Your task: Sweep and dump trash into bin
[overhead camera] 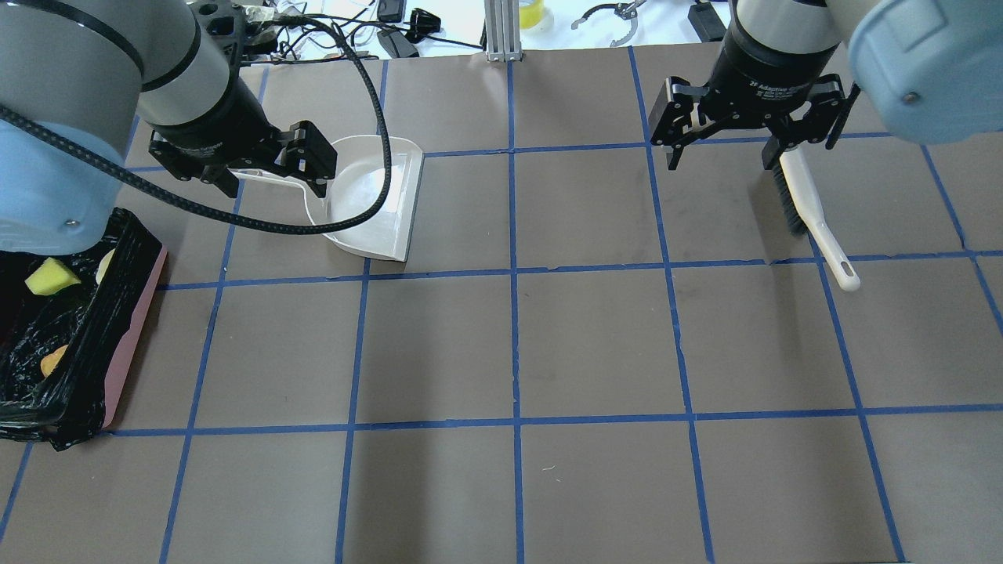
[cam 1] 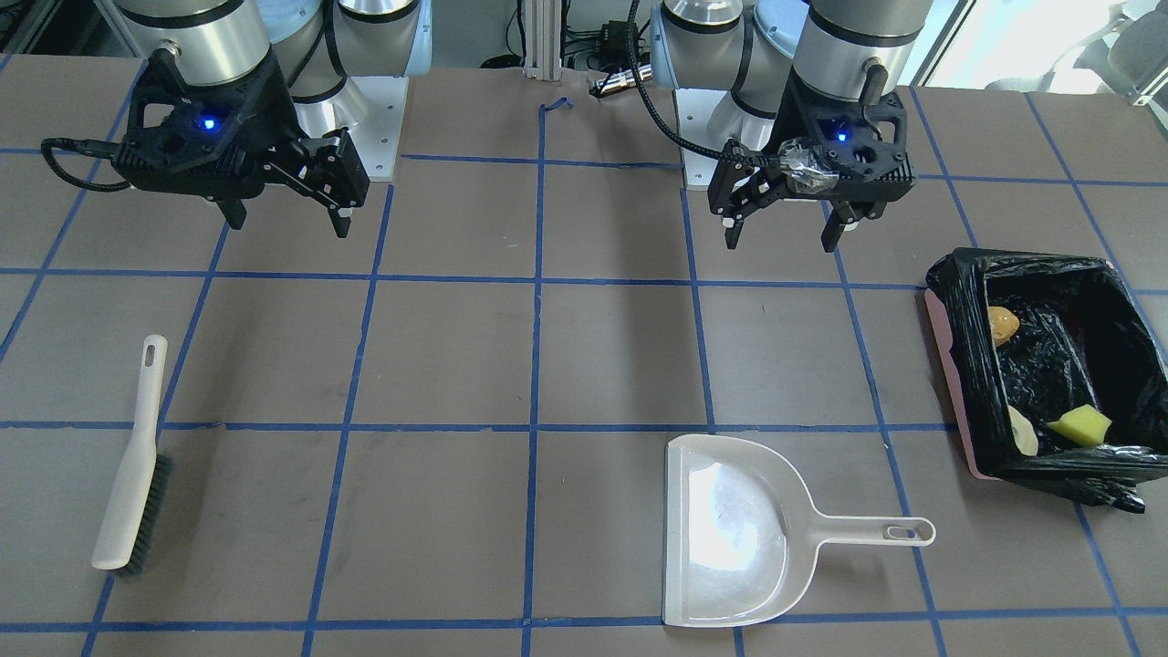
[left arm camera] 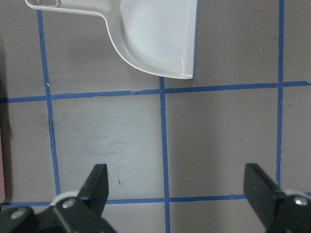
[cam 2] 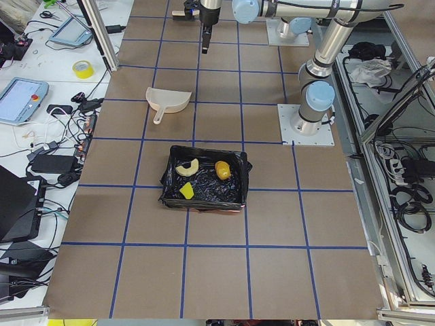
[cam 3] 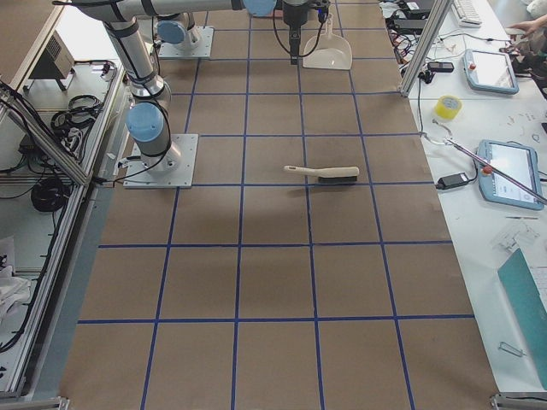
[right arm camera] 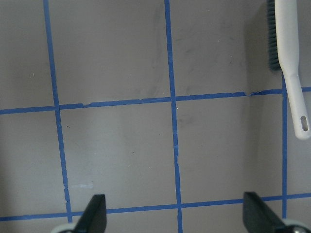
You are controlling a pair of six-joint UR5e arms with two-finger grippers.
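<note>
Left gripper hung close to the robot's base, jaws spread wide with nothing between them. The right gripper hung likewise, wide and empty, well apart from it across the table.

Farther out, on the left arm's side, sat the bin. All three pieces of the task lay in its black liner. The lump was at the end nearer the robot. The crescent was against the inner wall at the far end, with the wedge just beside it. None showed on the open table, so the job looked done.

Farther still lay the dustpan, flat and empty, its handle pointing toward the bin. The brush lay across the table on the right arm's side, bristle end farthest out.

As for handling, the pieces looked light. The wedge seemed soft and spongy, and the lump glossy enough to slip from a pinch. The crescent was thin (probably the hardest to pick off a flat surface). Sweeping would suit them better than gripping. If any had to be lifted, the wedge's thick end seemed the safest hold. The dustpan and brush looked like stiff, light plastic, best taken mid-handle so they would not swing.
</note>
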